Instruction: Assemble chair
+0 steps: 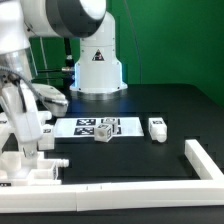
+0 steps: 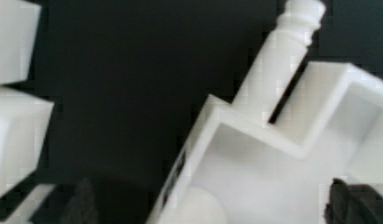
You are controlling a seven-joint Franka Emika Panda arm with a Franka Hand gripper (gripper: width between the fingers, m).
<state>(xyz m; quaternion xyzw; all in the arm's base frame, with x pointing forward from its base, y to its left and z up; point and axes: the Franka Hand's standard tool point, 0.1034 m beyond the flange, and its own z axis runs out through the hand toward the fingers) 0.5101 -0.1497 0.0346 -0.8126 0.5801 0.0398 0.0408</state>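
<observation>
In the exterior view my gripper (image 1: 27, 140) hangs low at the left, just above a cluster of white chair parts (image 1: 32, 166) near the table's front left. In the wrist view a large white chair part (image 2: 259, 160) reaches into the space between my fingers, with a turned white leg (image 2: 294, 35) standing out beyond it. One dark fingertip (image 2: 357, 200) is over the part's middle. The other fingertip (image 2: 46, 205) stands apart from it with black table between. The jaws are open around one side of the part. Another white part (image 2: 14, 110) lies beside it.
The marker board (image 1: 80, 128) lies mid-table with a small tagged cube (image 1: 105, 130) on it. A small white part (image 1: 157, 128) lies to the exterior view's right of it. A white L-shaped rail (image 1: 205, 162) runs along the right and front. The robot base (image 1: 97, 70) stands behind.
</observation>
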